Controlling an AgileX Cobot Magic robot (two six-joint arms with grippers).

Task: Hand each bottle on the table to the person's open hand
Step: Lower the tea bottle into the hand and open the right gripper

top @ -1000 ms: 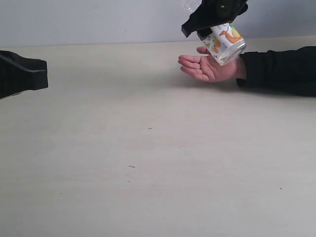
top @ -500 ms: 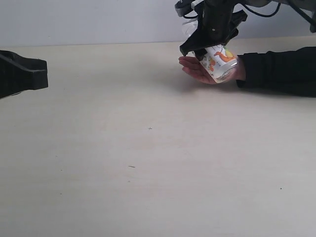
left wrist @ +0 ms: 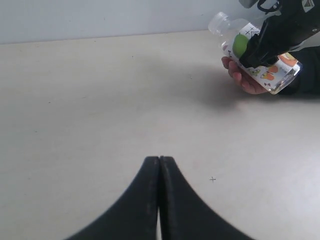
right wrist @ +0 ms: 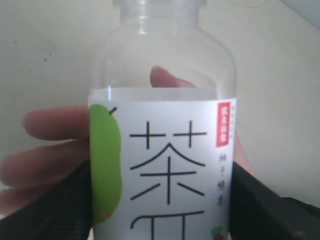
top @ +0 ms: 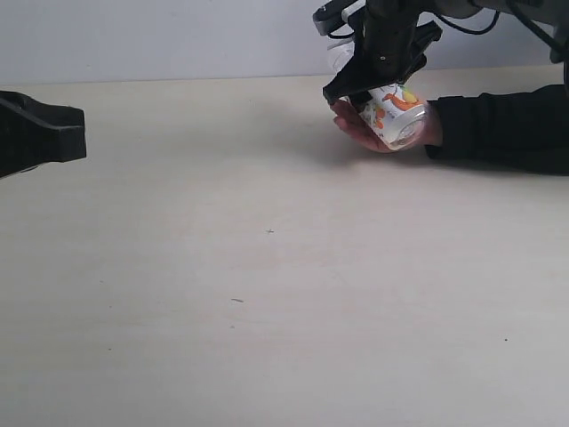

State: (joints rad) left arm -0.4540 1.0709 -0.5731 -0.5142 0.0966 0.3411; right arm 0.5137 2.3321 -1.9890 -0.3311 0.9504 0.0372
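Far right of table, close to its far edge where pale wall begins: short bottle, clear plastic, green-apple-and-orange label, tilted with neck up toward the wall and base down toward the dark sleeve. Resting in the person's hand, palm up, fingers curled under the label. Right gripper clamped across the bottle from above. In the right wrist view, black fingers pressed against both sides of the label, the person's fingertips visible through the clear upper part. Sleeve entering from the right edge, lying along the tabletop.

Left gripper at the left edge of the exterior view, high over the table, jaws pressed together with nothing between. Well apart from hand and bottle.

Open room: broad stretch of pale tabletop from the left gripper across the middle to the near edge, marked only by tiny dark specks. Tight room only around the hand, with gripper, bottle and palm all touching and the sleeve just beside.

Against one second back: bottle then held higher, above a flat open palm with fingers stretched out, gripper partly cut off by the top edge. Now lowered into the palm, fingers closed in beneath. Against half a second back: nearly the same place, fingers slightly more curled. Left gripper unmoved throughout.
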